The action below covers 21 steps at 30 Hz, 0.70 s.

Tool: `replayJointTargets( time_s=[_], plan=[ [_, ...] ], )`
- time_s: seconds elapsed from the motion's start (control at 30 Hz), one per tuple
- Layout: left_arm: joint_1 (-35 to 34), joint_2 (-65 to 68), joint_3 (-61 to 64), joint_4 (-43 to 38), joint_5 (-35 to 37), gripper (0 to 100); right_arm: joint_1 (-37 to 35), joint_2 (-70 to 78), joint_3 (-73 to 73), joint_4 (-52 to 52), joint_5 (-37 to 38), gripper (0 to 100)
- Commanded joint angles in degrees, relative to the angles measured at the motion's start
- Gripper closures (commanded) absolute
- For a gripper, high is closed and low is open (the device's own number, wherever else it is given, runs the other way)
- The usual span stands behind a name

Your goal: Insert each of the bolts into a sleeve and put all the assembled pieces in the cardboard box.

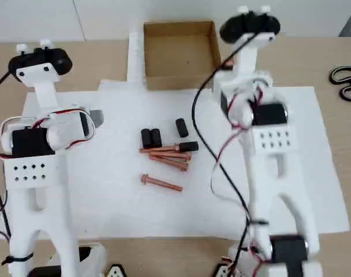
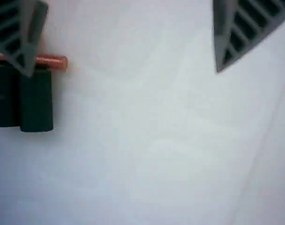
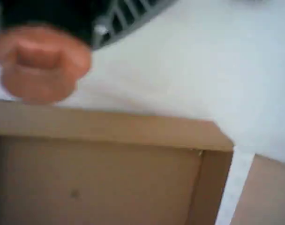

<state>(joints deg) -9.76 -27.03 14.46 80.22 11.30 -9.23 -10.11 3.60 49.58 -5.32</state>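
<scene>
Table (image 1: 25,34) of pale wood, with white sheet (image 1: 106,196) across its middle. At sheet's left part, left gripper (image 2: 123,70): grey fingers (image 2: 245,28) spread wide, low over bare sheet. Near sheet centre, pair of sleeves (image 1: 150,137): black, lying side by side and touching, close by one finger of left gripper in left wrist view. Just in front of pair, cluster of bolts (image 1: 171,157): copper, roughly parallel, touching or nearly so. Nearer the arms' bases, lone bolt (image 1: 161,183), apart from cluster. Just right of pair and apart from it, third sleeve (image 1: 182,127). At cluster's right end, fourth sleeve (image 1: 189,146), against a bolt; whether actually on that bolt, impossible to tell. At sheet's far edge, box (image 1: 178,57): brown cardboard, top uncovered. At box's near right corner, right arm (image 1: 262,115). In right wrist view, right gripper (image 3: 86,23) pinched on sleeved bolt (image 3: 39,61): copper head toward camera, black sleeve behind it, held over sheet just beside box's near wall. At table's right edge, scissors (image 1: 346,81): black-handled, off the sheet.
</scene>
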Motion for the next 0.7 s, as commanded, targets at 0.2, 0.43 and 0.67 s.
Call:
replayJointTargets(
  time_s=[0.2,0.43,0.67],
  plan=[
    [-0.18,-1.58,-2.42,0.26,-0.44,76,0.57,33.1,-37.36,-2.33,0.0,99.5],
    [-0.26,-1.41,-2.42,0.62,-0.44,76,0.57,53.93,-60.22,-3.82,0.0,99.5],
    [-0.26,-1.41,-2.42,1.05,-0.44,76,-0.13,69.67,-81.76,-4.53,0.0,99.5]
  ],
)
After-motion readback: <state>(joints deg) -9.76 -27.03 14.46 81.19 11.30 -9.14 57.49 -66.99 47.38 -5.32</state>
